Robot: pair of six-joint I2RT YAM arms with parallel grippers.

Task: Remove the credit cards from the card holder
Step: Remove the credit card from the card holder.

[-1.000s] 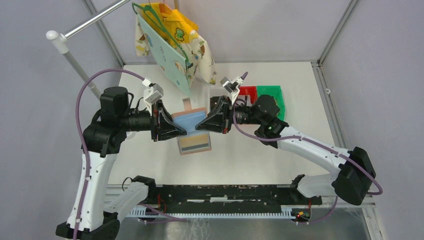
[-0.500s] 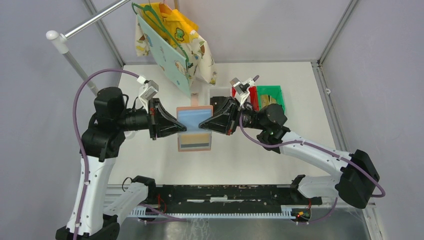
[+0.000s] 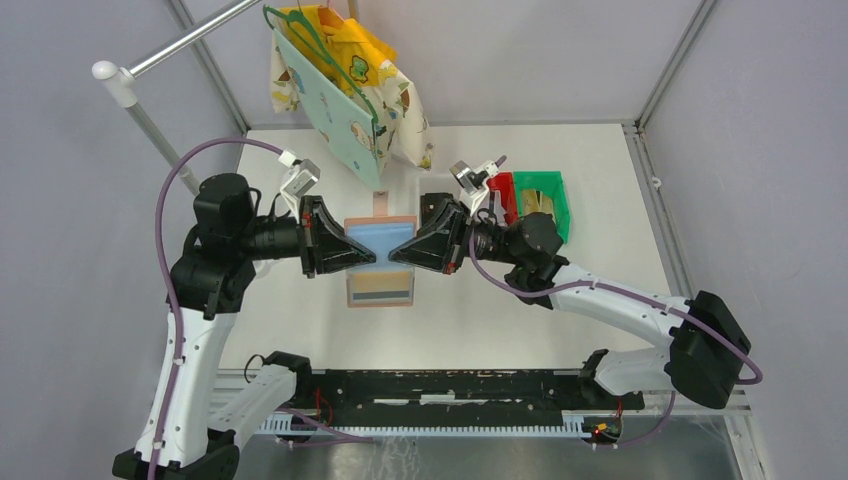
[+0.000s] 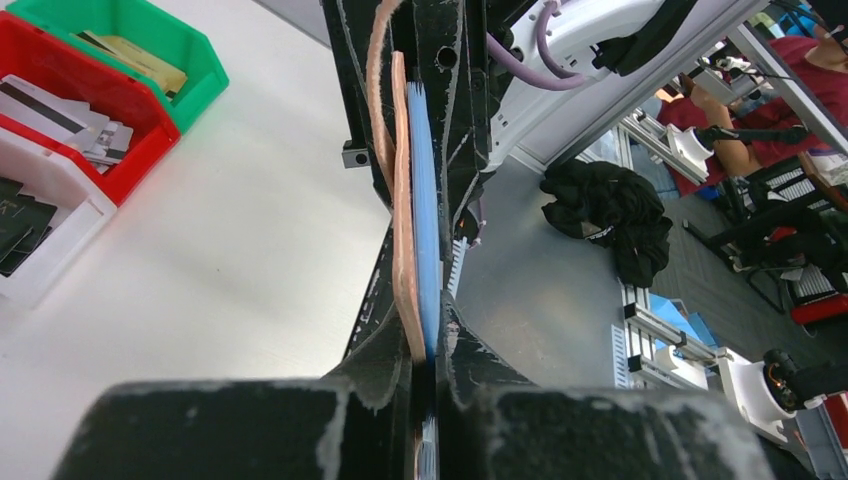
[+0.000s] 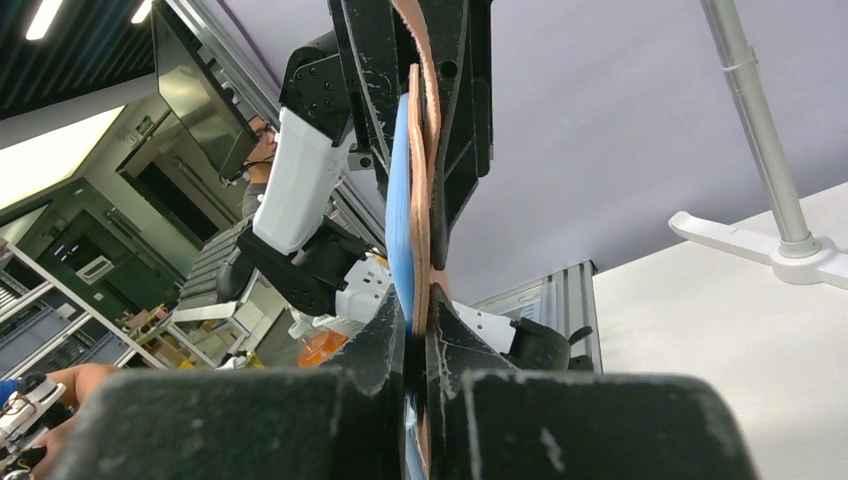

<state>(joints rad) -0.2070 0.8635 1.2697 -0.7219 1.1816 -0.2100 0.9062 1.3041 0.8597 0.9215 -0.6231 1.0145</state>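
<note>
Pinching the left edge of the card holder (image 3: 380, 236), the left gripper (image 3: 367, 253) is shown with its fingers pressed together on the opened leaf. In the left wrist view the holder is seen edge-on, a pink layer beside a blue one, clamped at the fingertips. The opposite edge is gripped in the same manner by the right gripper (image 3: 397, 253), whose fingers (image 5: 385, 345) are closed on the same two layers. Both grippers reach inward from the sides, so that their tips lie close together over the blue pocket, with a narrow strip of blue between them. The holder is held spread open between the two arms, blue inside turned upward and pink outside turned toward the table (image 3: 600, 235). The credit cards (image 3: 380, 285) are seen as a tan band and a dark grey band tucked into the near half of the holder, just on the arm-base side of both grippers. Beyond the right gripper, a red bin (image 3: 499, 186) and a green bin (image 3: 548, 192) are set side by side, with a clear bin (image 4: 70, 230) next to the red one. Loose cards (image 4: 60, 110) are held in all three bins.
</note>
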